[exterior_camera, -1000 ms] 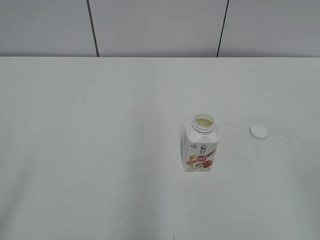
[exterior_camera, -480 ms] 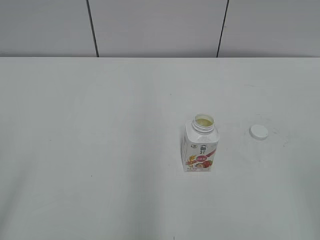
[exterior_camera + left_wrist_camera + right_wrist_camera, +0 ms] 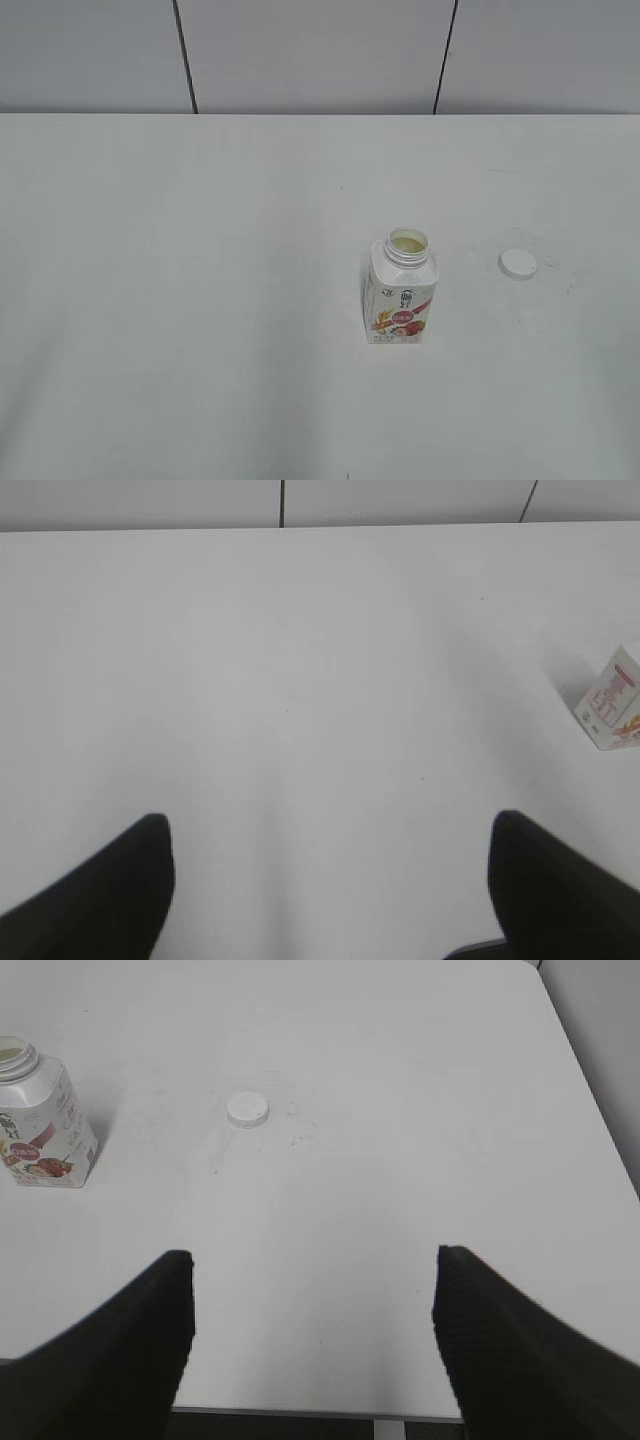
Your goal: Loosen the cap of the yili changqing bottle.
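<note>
Item: yili changqing bottle (image 3: 400, 295). Location: upright on the worktop (image 3: 200, 300), right of centre in the exterior view. Long axis vertical. White squarish body, rounded shoulders, red-pink fruit label facing you; threaded neck bare, pale contents showing in the mouth.

Item: cap (image 3: 518, 264). Small white disc, flat on the worktop to the bottle's right, apart from it. You can judge the loosening done: the cap is off the neck.

Item: right tool (image 3: 310, 1340). Spread wide, empty. Bottle lies ahead and far to its left, cap ahead and slightly left; this arm is nearer both.

Item: left tool (image 3: 330, 880). Spread wide, empty. Only the bottle's (image 3: 612, 712) lower body shows, at the right edge, well apart.
</note>
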{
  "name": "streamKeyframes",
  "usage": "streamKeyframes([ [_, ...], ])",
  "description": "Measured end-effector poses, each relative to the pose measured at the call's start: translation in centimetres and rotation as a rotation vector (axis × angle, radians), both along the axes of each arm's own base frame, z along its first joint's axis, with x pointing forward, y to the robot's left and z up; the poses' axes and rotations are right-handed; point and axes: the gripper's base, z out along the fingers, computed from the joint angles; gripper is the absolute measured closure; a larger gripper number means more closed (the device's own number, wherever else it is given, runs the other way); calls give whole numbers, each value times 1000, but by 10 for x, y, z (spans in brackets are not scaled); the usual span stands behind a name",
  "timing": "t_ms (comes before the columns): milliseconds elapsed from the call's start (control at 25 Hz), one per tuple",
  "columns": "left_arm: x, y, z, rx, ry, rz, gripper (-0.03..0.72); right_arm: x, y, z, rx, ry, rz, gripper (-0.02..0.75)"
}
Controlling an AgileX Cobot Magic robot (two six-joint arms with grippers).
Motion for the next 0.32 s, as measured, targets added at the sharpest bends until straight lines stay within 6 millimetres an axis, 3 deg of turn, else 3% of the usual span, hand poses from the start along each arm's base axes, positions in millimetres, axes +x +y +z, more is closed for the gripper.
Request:
streamKeyframes([
  [320, 0, 0, 0, 0, 0, 0, 102, 0, 0, 0, 0, 0, 0, 152],
])
